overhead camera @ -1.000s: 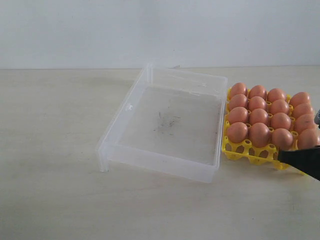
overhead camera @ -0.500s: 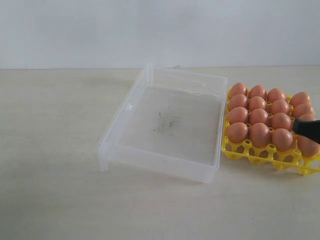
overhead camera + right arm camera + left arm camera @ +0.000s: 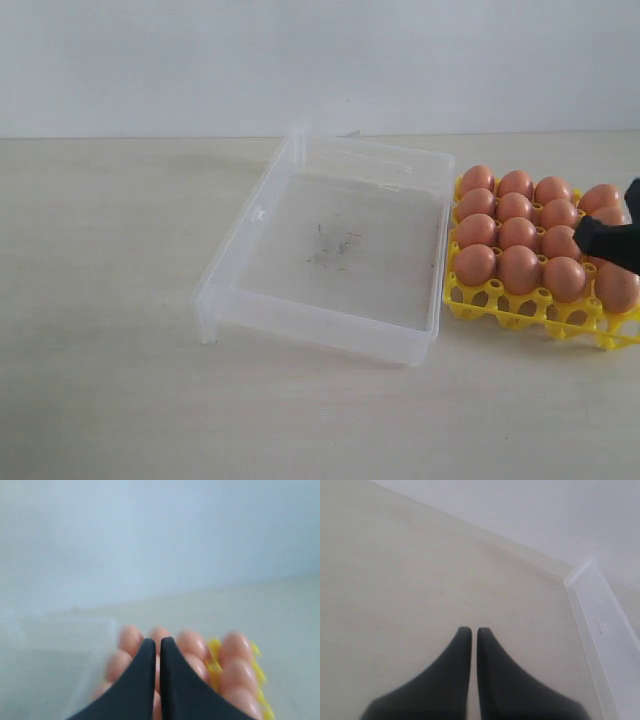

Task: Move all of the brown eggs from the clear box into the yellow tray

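The right end effector [image 3: 590, 238], black fingers pressed together and gripping nothing, hangs at the frame's right edge just above the smooth orange-brown oval eggs [image 3: 517, 235]. Every visible egg sits in the bright yellow lattice plastic tray [image 3: 497, 305], right of centre; the transparent scuffed shallow box [image 3: 320, 322] holds none. The job looks finished: rise straight up and avoid brushing shells. The left end effector [image 3: 470, 632], likewise closed and empty, hovers over the pale matte counter [image 3: 395, 580].

No readable text, label, brand or number in any view, clear box [image 3: 385, 265] bare save faint dark scuffs [image 3: 335, 245] forming no letters, yellow tray [image 3: 500, 305] and brown eggs [image 3: 518, 268] unmarked
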